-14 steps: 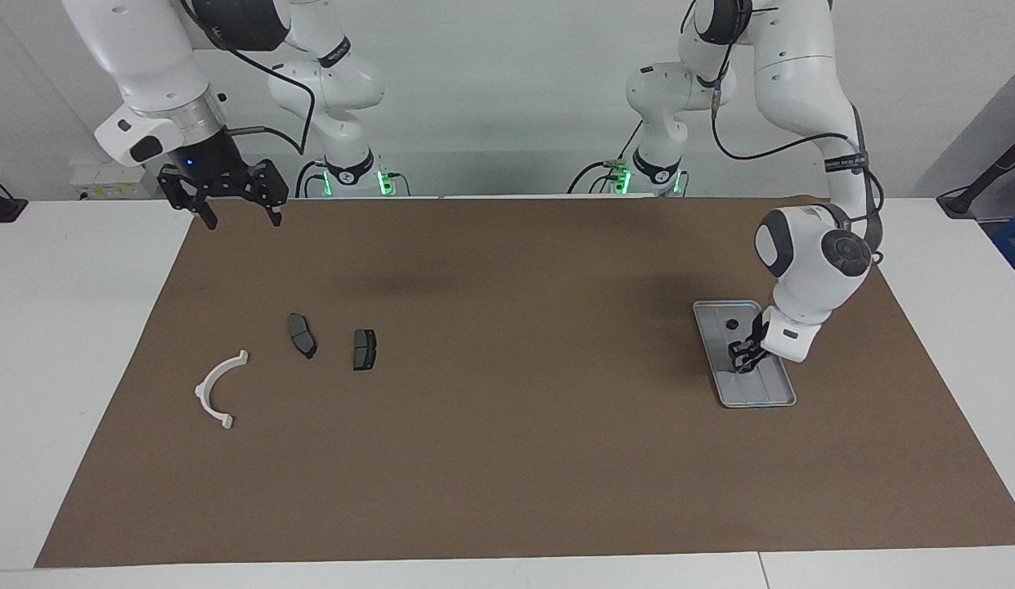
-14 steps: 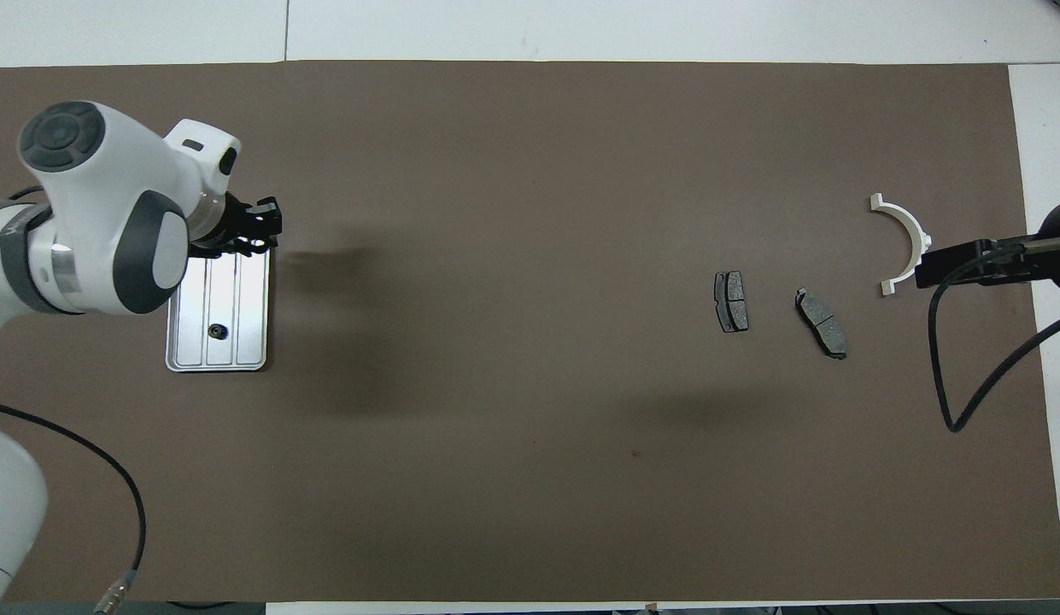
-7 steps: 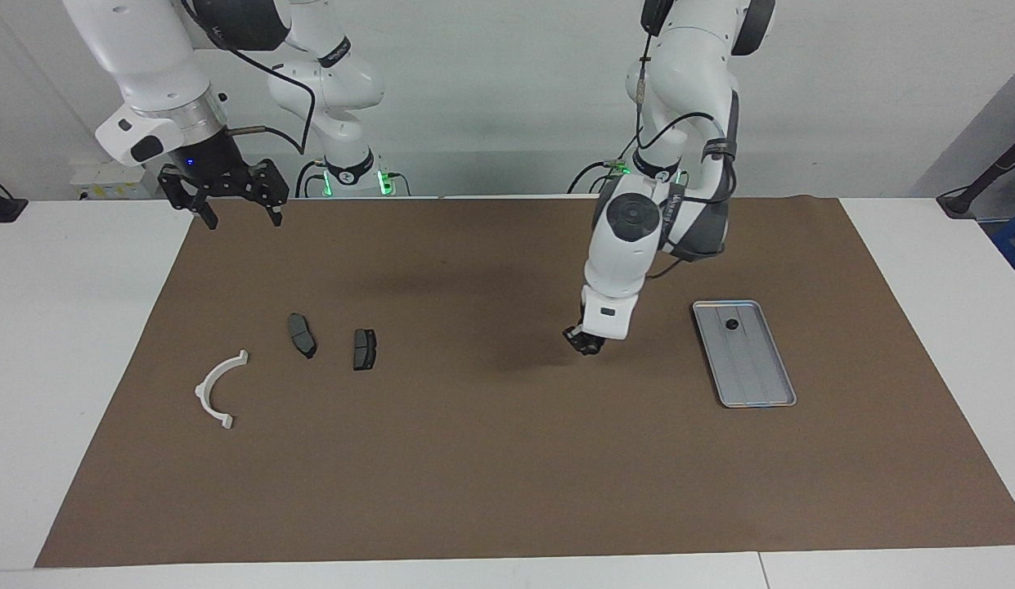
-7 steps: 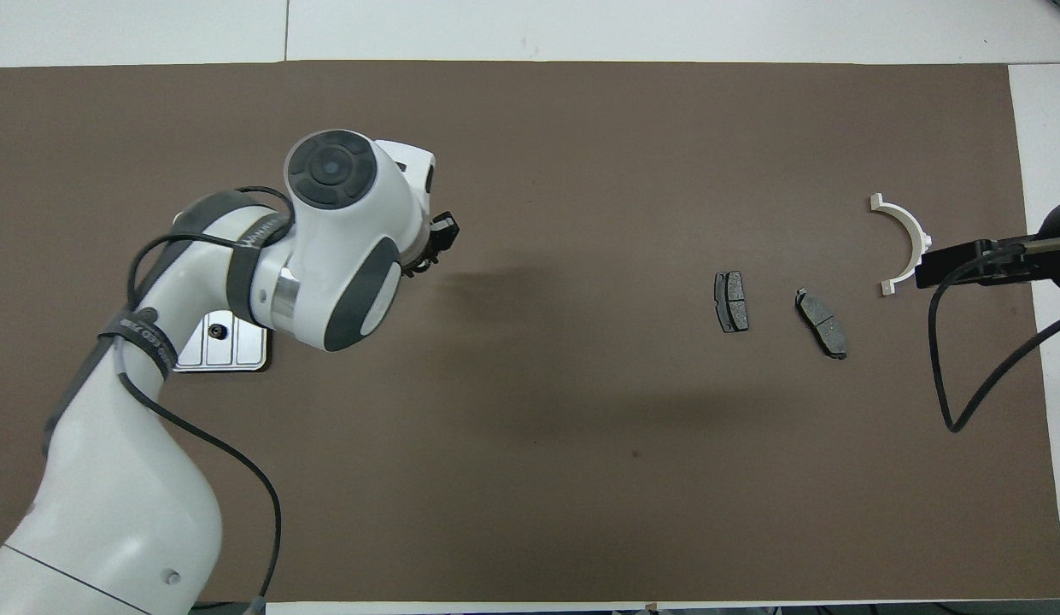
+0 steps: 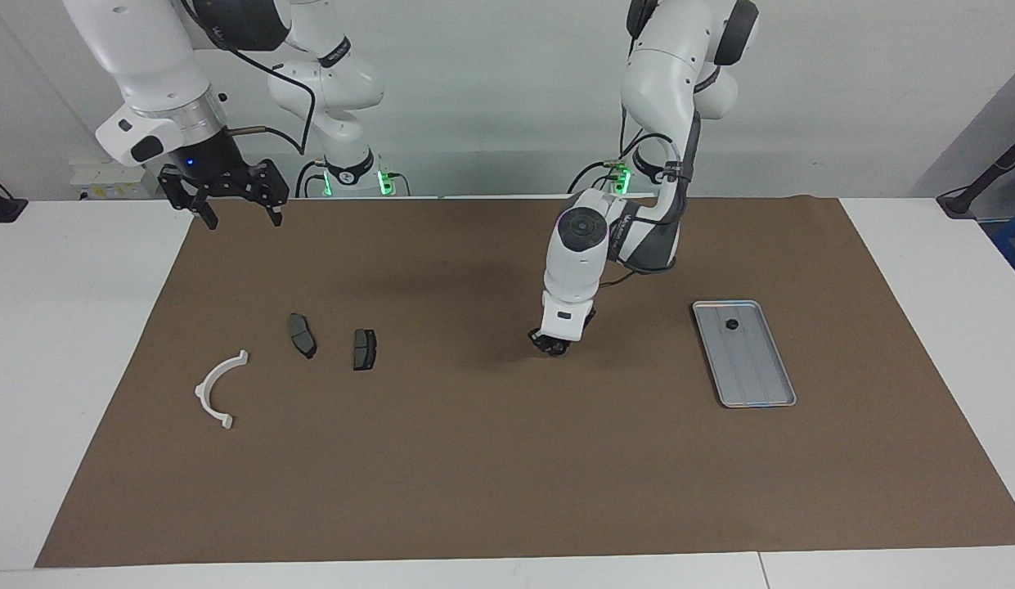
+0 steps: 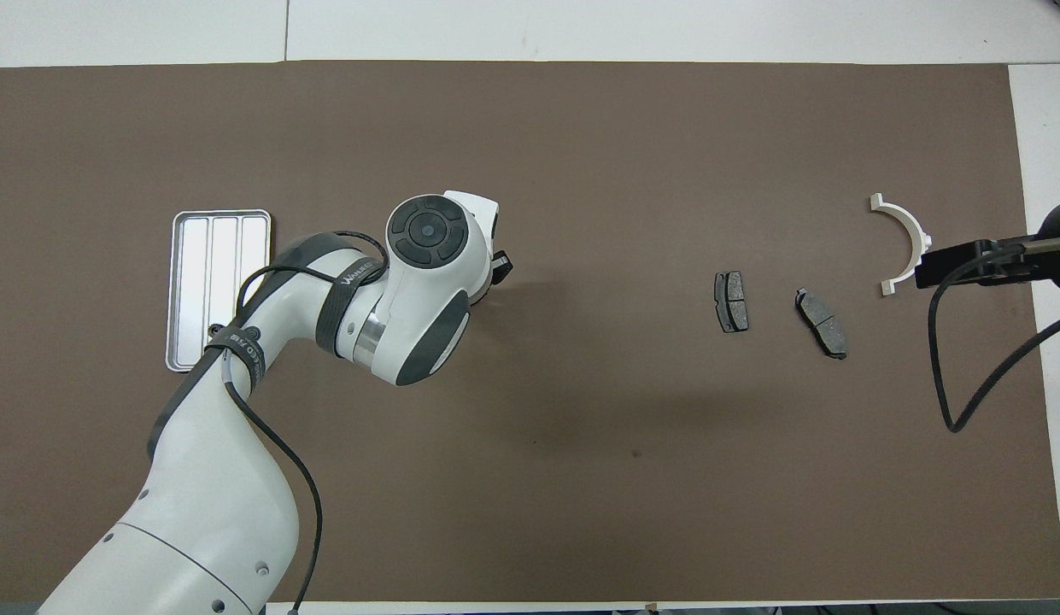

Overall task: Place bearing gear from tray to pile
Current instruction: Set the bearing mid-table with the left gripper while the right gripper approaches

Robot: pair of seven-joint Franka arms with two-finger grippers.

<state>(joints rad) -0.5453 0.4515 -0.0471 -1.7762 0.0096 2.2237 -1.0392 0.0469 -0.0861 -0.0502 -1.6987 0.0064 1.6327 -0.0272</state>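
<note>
The silver-grey tray (image 5: 756, 372) lies on the brown mat at the left arm's end, also in the overhead view (image 6: 209, 273). One small dark bearing gear (image 5: 732, 324) lies on it at the end nearer the robots. My left gripper (image 5: 552, 343) hangs low over the bare mat between tray and pile, shut on a small dark part that looks like a bearing gear; only its tip (image 6: 500, 266) shows from above. The pile is a white bracket (image 5: 217, 384) and two dark pads (image 5: 303, 335) (image 5: 364, 349). My right gripper (image 5: 241, 219) waits open, raised over the mat's edge.
The brown mat (image 5: 507, 474) covers most of the white table. From above, the bracket (image 6: 910, 235) and the pads (image 6: 731, 301) (image 6: 821, 323) lie toward the right arm's end, with the right gripper (image 6: 931, 265) and its cable beside the bracket.
My left gripper came lower and swung toward the pile, from over the tray to over the mat's middle. One gear stays on the tray. The right arm has not moved.
</note>
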